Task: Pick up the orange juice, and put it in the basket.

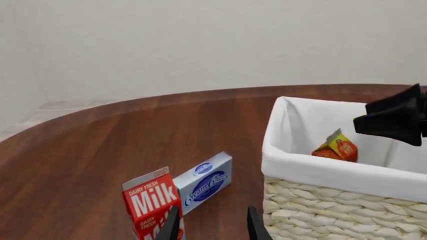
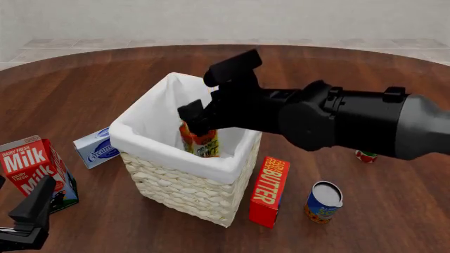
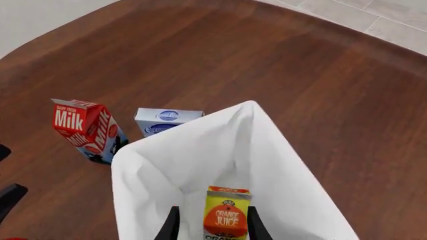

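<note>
The orange juice carton stands inside the basket, its top just below the cloth-lined rim. In the right wrist view the orange juice shows its label between and beyond my right fingertips, with a gap on the left side only. My right gripper hangs open over the basket's mouth, just above the carton. From the left wrist view the juice's top peeks over the basket rim beside the right gripper. My left gripper is open and empty, low at the near left beside the milk.
A red-and-white milk carton and a blue cream cheese box sit left of the basket. A red butter box stands against its right side, with a can and a small red item further right.
</note>
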